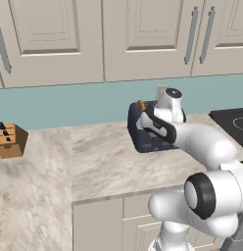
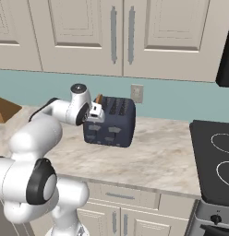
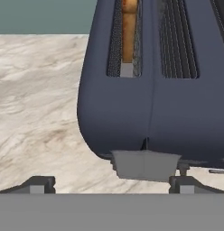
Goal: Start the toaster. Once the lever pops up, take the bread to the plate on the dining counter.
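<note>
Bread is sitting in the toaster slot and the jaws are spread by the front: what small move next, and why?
Probably ease the gripper down onto the grey lever on the toaster front and press it. The jaws stand open to either side of that lever, the bread sits in its slot, and the lever looks not yet pushed down.

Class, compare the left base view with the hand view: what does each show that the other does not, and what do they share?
Left base view alone: the tan knife block at the counter's left, the upper cabinets and the black cooktop at right. Hand view alone: the open gripper just before a grey lever on the toaster's front. Both share the navy toaster, the bread in its slot and the marbled counter.
</note>
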Robot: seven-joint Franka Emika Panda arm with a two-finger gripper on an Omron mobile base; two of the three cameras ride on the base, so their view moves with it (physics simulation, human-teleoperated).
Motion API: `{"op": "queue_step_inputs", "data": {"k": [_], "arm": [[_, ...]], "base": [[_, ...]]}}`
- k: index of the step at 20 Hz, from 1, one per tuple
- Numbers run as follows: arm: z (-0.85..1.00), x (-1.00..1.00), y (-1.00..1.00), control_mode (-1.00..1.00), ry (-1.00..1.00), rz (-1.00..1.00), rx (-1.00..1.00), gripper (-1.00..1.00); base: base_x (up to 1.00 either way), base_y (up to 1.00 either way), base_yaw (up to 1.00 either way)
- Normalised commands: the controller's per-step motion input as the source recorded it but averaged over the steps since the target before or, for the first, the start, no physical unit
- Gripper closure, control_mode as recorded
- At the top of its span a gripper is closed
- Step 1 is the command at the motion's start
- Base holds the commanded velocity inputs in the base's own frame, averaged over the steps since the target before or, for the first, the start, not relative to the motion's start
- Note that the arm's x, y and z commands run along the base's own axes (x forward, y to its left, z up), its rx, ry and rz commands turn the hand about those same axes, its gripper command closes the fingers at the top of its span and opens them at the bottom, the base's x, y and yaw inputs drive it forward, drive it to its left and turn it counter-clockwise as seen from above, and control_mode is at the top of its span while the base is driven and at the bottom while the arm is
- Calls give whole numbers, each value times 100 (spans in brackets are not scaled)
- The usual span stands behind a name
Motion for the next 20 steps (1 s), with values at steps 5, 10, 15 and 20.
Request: {"op": "queue_step_inputs", "data": {"k": [5,10,15,20], "arm": [[-8,7,0,-100,0,-1,0,-100],[-12,5,0,-100,0,0,0,-100],[-15,1,0,-100,0,0,0,-100],[-16,1,0,-100,0,0,0,-100]], "base": [[0,0,0],[0,0,0],[0,0,0],[0,0,0]]}}
